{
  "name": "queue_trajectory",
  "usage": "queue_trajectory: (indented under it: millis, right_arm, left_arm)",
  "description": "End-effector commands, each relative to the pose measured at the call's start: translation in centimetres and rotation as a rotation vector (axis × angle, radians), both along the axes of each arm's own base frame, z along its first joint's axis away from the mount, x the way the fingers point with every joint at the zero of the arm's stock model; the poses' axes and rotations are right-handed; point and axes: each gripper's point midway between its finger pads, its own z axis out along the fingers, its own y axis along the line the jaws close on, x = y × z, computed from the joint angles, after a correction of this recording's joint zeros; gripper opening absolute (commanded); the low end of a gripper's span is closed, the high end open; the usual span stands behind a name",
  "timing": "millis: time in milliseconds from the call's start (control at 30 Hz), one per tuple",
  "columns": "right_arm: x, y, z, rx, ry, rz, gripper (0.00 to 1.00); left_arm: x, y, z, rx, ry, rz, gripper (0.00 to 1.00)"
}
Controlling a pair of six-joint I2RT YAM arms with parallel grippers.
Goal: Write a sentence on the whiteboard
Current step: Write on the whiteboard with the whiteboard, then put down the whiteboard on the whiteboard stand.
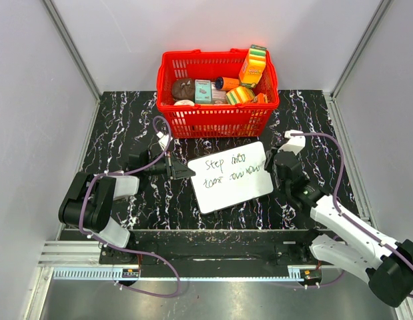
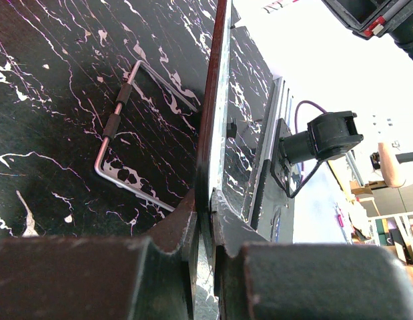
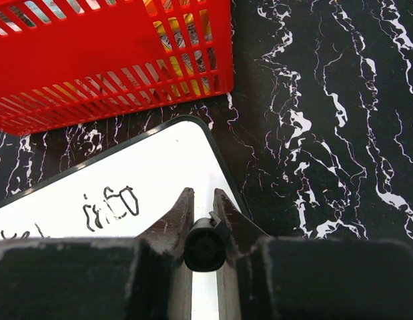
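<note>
The left gripper (image 1: 183, 171), just left of centre in the overhead view, is clamped on the left edge of the whiteboard (image 1: 238, 192). The right gripper (image 3: 203, 199) is closed around a black marker (image 3: 205, 247) over the board's right end. The white, round-cornered board sits askew at centre and bears the sentence (image 1: 227, 172) "Step into tomorrow" in two thin black lines. Above it, a red basket (image 1: 216, 121) holds colourful cartons and boxes.
</note>
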Motion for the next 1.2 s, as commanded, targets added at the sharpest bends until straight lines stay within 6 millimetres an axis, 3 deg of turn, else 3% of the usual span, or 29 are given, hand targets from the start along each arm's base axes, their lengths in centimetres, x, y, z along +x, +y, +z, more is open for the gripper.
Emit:
queue_trajectory:
  millis: [0,333,567,733,1000,1167]
  right_arm:
    - [1.1,-0.1,3.3,0.027,-0.082,-0.024,0.00]
    - [0.9,0.2,3.8,0.044,-0.093,-0.004,0.00]
    - [-1.7,-1.4,8.3,0.153,-0.212,0.003,0.00]
    - [-3.1,-2.1,9.9,0.207,-0.266,0.013,0.00]
    - [-3.9,-2.2,9.1,0.228,-0.237,0.025,0.00]
    - [-4.6,-1.5,8.1,0.299,-0.212,0.056,0.00]
  left_arm:
    - [0.2,-0.4,-0.7,0.030,-0.075,-0.017,0.00]
    - [0.2,-0.4,-0.7,0.030,-0.075,-0.017,0.00]
    - [0.2,-0.4,-0.7,0.031,-0.075,-0.017,0.00]
    - [0.2,-0.4,-0.7,0.032,-0.075,-0.016,0.00]
    - [0.2,-0.4,-0.7,0.031,-0.074,-0.017,0.01]
    - [0.1,-0.3,-0.7,0.033,-0.078,-0.010,0.15]
